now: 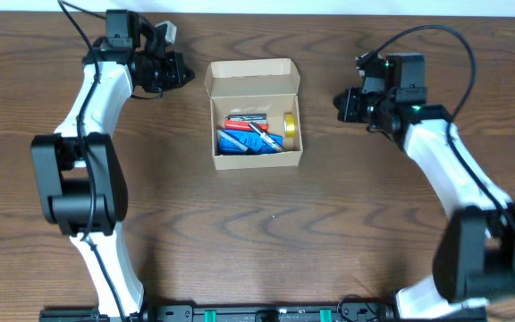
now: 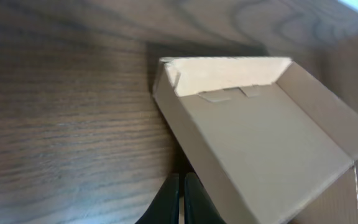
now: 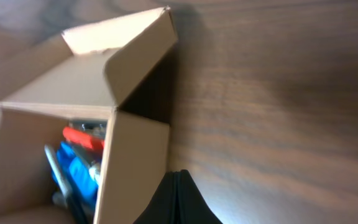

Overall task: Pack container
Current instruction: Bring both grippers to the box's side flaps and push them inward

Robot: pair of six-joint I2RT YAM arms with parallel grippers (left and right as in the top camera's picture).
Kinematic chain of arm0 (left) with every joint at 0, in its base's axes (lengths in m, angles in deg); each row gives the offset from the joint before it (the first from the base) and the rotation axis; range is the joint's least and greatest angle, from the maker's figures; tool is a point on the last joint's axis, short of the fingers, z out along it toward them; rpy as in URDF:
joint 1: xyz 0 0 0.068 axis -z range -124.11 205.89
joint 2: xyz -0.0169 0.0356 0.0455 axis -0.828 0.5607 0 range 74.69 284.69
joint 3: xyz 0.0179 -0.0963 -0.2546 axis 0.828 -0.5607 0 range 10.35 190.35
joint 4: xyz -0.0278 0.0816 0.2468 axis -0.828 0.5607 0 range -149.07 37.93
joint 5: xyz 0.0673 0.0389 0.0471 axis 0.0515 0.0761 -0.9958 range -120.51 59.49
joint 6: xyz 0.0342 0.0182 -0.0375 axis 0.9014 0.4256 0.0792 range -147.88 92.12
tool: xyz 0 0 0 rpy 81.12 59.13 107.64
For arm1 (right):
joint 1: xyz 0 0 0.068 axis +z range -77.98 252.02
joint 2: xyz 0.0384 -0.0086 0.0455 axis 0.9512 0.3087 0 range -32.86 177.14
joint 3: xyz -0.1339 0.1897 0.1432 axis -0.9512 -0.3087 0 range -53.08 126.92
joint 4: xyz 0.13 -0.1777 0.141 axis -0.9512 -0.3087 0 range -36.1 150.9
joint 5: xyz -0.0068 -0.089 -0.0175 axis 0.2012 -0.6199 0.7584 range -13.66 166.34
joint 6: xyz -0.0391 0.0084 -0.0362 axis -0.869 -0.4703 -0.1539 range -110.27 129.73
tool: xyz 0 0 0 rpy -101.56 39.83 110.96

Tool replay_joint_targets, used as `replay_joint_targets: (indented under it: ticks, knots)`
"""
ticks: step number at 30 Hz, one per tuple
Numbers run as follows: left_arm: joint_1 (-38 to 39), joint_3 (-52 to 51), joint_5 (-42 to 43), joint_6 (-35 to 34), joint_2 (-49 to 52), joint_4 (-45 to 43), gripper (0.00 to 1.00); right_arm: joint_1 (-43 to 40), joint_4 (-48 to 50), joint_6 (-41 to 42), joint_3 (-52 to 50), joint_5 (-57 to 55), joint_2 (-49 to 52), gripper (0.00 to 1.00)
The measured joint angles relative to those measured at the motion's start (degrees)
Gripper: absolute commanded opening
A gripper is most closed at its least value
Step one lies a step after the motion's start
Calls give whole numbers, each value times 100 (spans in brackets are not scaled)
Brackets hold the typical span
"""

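Observation:
The container (image 1: 288, 152), a small tan cardboard box, stands open at the table's far middle with its flap lid (image 1: 250, 80) raised at the back. Inside lie a red marker, dark and grey pens, a flat blue packet and a yellow tape roll (image 1: 290, 129). My left gripper (image 1: 184, 73) is shut and empty, just left of the lid; the left wrist view shows its tips (image 2: 183, 186) by the lid's outer face (image 2: 260, 143). My right gripper (image 1: 342, 105) is shut and empty, right of the box; its tips (image 3: 178, 180) sit beside the box wall (image 3: 135, 168).
The table (image 1: 266, 241) is dark brown wood. The table's far edge (image 1: 329, 7) runs just behind both grippers. A black rail (image 1: 257, 313) lies along the front edge between the arm bases.

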Motion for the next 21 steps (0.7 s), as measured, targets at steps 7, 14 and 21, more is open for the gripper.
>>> replay_joint_targets:
  ticks: [7, 14, 21]
  knots:
    - [-114, 321, 459, -531, 861, -22, 6, -11, 1316, 931, 162, 826, 1480, 1]
    - [-87, 339, 660, -772, 1054, -184, 6, 4, 1493, 1375, 844, 1137, 2389, 1]
    - [-13, 372, 807, -1023, 1054, -479, 6, 155, 1982, 1773, 1394, 1241, 2785, 1]
